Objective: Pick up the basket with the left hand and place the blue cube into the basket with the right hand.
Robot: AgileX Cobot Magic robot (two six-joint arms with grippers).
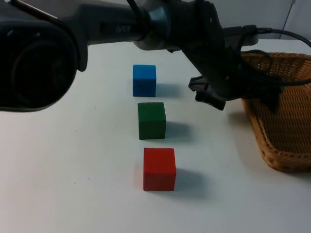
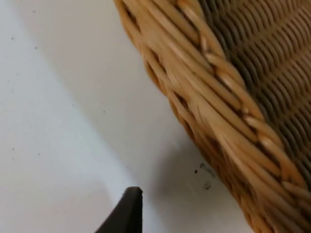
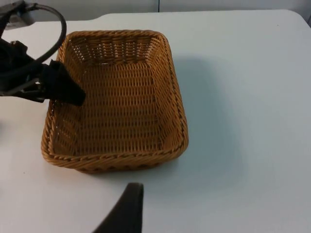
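Observation:
The blue cube (image 1: 144, 80) stands at the far end of a row of three cubes in the middle of the table. A woven wicker basket (image 1: 284, 145) sits on the table to the right of the row. My left arm reaches across the table to it, and my left gripper (image 1: 238, 92) is open at the rim facing the cubes. In the right wrist view, the left gripper (image 3: 48, 90) has one finger (image 3: 65, 90) inside the basket (image 3: 121, 104) and the other outside. The basket rim (image 2: 204, 97) passes close by a left fingertip (image 2: 127, 211). My right gripper (image 3: 127, 211) waits above the table, short of the basket.
A green cube (image 1: 151, 120) and a red cube (image 1: 159, 169) stand in line in front of the blue one, each a small gap apart. The left arm's links span the table's far side above the blue cube.

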